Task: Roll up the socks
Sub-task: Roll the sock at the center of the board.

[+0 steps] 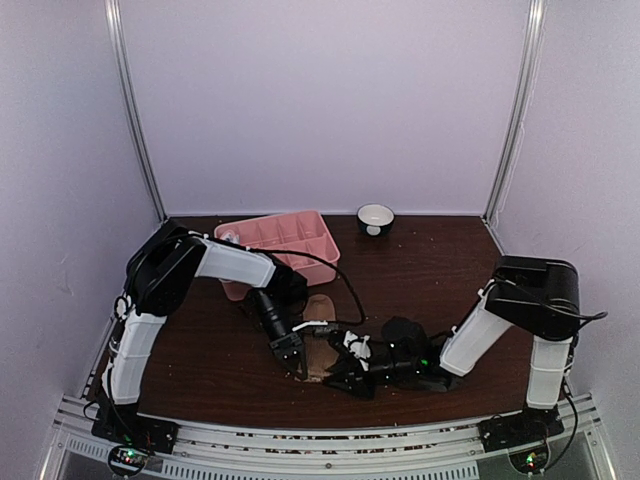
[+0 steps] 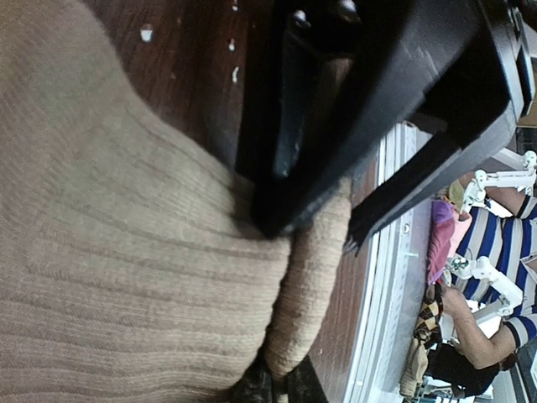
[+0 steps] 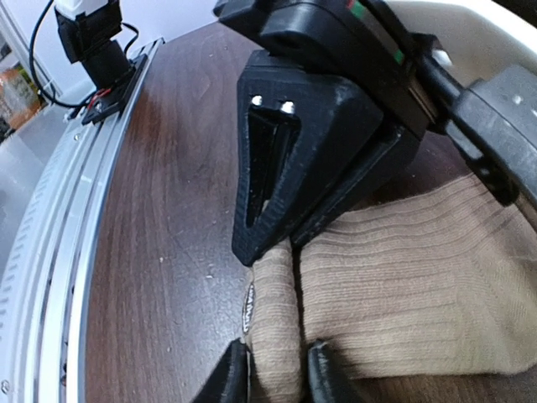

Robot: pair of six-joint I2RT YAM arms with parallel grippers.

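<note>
— Toward the near edge of the counter (image 3: 168,210), what lies there?
— The tan sock (image 3: 403,277), spread flat, with one edge folded up into a ridge.
— And the left fingers (image 3: 260,242)?
— Clamped together on that ridge, tips down on the cloth.
— The right fingers (image 3: 237,374)?
— Closing on the same ridge from both sides, near the left ones.

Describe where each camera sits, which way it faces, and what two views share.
Top: above and behind, looking down on the table; both arms show.
Left wrist: looks along the left end effector at the tan sock.
Right wrist: looks past its fingertips at the left end effector pinching that sock.
Shared: both wrist views show the sock's pinched fold.
</note>
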